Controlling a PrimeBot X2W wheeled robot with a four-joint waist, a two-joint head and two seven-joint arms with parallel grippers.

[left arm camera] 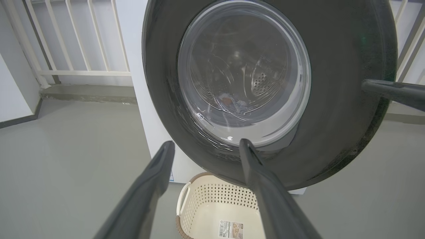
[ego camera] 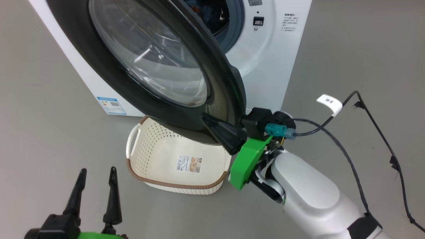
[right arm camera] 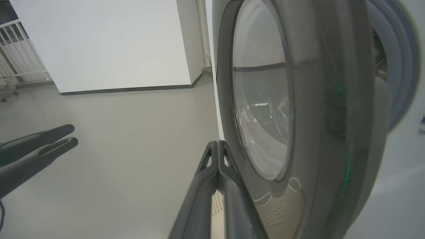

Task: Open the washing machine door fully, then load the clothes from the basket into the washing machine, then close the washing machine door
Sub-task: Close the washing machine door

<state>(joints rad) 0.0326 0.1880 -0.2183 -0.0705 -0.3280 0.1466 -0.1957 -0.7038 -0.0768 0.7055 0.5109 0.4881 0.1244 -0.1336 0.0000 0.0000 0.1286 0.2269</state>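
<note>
The washing machine (ego camera: 265,66) stands with its door (ego camera: 83,49) swung partway out, the black rim and glass bowl facing me. Fabric of the clothes (left arm camera: 229,99) shows through the glass, lying in the drum. The basket (ego camera: 159,156) sits on the floor under the door, holding nothing but its paper label. My right gripper (ego camera: 204,117) is shut, its tip against the door's lower outer rim (right arm camera: 315,99); the same gripper (right arm camera: 217,142) shows its fingers pressed together. My left gripper (ego camera: 96,172) is open in the air, left of the basket (left arm camera: 215,205), holding nothing.
Black cables (ego camera: 365,132) with a white tag (ego camera: 328,101) hang and trail at the right. A blue label sticker (ego camera: 111,105) is on the machine's side. A white railing (left arm camera: 66,33) and a white wall (right arm camera: 99,43) stand behind, across grey floor.
</note>
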